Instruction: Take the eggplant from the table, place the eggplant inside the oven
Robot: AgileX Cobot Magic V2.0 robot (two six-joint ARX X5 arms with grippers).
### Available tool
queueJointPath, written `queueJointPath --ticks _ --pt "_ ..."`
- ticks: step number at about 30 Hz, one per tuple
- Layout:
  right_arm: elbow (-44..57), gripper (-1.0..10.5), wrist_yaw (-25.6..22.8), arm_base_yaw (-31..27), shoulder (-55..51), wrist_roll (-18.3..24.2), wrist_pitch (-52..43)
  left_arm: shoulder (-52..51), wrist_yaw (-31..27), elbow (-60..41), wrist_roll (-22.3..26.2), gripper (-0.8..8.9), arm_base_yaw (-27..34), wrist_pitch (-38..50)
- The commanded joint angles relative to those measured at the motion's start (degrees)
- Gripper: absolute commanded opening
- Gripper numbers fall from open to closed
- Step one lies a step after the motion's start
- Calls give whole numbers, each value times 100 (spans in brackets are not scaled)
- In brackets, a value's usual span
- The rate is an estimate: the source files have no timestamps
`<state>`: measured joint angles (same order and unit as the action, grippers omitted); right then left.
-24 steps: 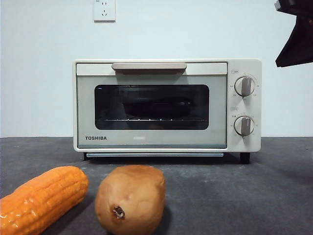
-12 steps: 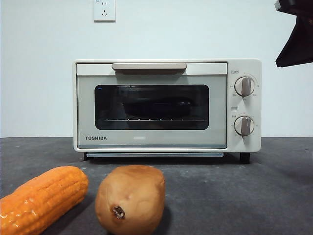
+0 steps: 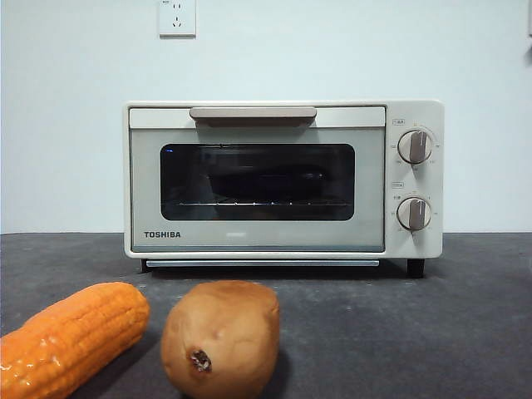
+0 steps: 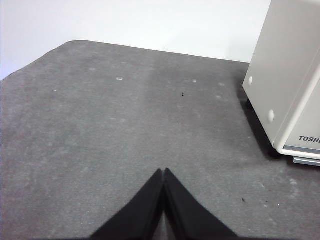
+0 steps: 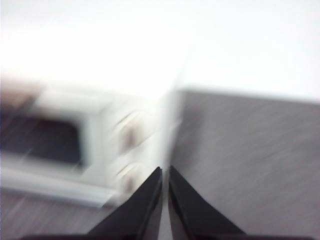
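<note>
Left wrist view is showing the left tool [image 4: 163,172] with its two black jaws pressed together to a point, pinching nothing, hanging over bare grey bench [image 4: 100,130]. At the right edge of that frame the cream side of the oven [image 4: 287,75] is standing on the bench, well apart from the tool tips. In the right wrist view, which is heavily blurred, the right tool [image 5: 165,172] is likewise showing its jaws nearly touching, with only a thin slit between them and nothing held; the oven [image 5: 90,130] is filling the left half of that frame, its two knobs just beyond the tips.

From the front, the oven [image 3: 283,179] is sitting at mid frame with its door shut, and a dark elongated shape is lying on the wire rack behind the glass; this appears to be the eggplant [image 3: 262,183], though the tinted window is obscuring its colour. An orange corn cob [image 3: 71,337] is lying at lower left, with a brown pear [image 3: 220,337] just beside it.
</note>
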<state>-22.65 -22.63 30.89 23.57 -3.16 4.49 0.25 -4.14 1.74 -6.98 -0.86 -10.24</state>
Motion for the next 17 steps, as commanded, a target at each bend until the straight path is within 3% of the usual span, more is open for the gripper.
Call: queueJointPath --ticks 1,5,10,17 --pt "39 3 79 -516 -494 254 -111 -7 7 -149 31 4 11 -35" --pt "203 3 474 -1545 -907 256 -157 -9 7 -146 31 4 11 -35" --pt "717 3 1565 -2789 -1344 256 -155 -7 9 -146 31 4 11 -37" --pt "1604 3 2793 -3412 -1904 -28 -138 -7 9 -146 31 4 11 -35"
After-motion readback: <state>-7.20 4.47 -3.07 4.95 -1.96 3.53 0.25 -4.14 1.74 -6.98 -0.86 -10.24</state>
